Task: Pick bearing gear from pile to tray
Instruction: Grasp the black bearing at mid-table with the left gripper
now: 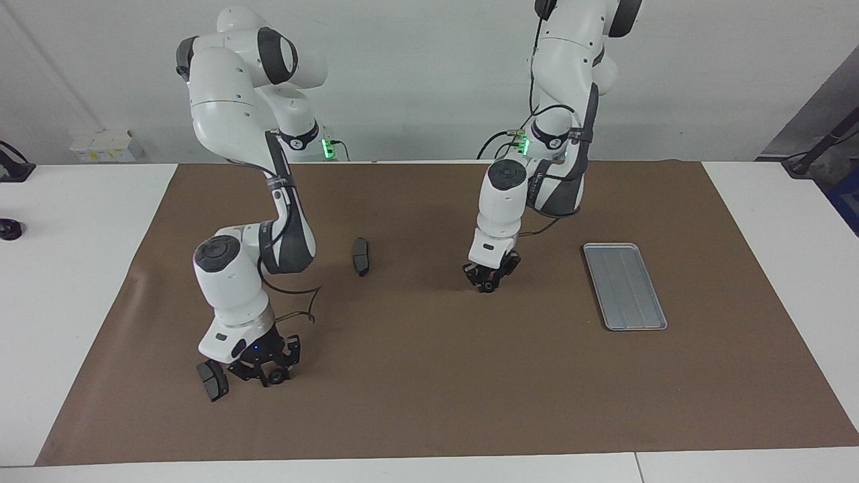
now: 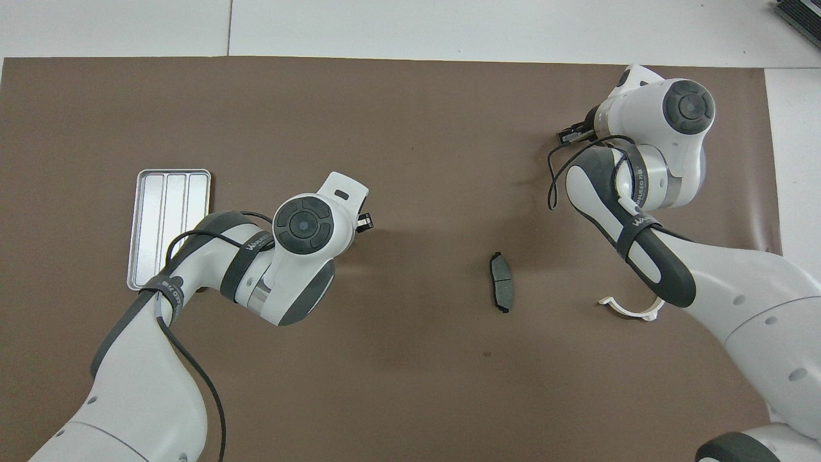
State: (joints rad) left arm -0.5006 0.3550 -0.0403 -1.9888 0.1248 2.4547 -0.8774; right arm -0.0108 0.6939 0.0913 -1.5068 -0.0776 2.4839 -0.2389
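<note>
- while both arms reach down to the brown mat (image 1: 429, 376), the left gripper (image 1: 488, 282) sits low on the mat's middle, its fingers drawn in around a small black gear (image 1: 488, 287); it looks gripped, though the gear is mostly hidden between them.
- the right gripper (image 1: 267, 373) is down near the mat's edge farthest from the robots, toward the right arm's end, jaws pinched on another black gear (image 1: 275, 378).
- a dark brake-pad piece (image 1: 212, 382) lies just beside that gripper.
- a second pad (image 2: 501, 290) lies near the mat's middle, and a white half-ring bracket (image 2: 632, 310) lies partly under the right arm (overhead view).
- the tray (image 1: 625, 287) sits toward the left arm's end of the mat, apart from both gears.
</note>
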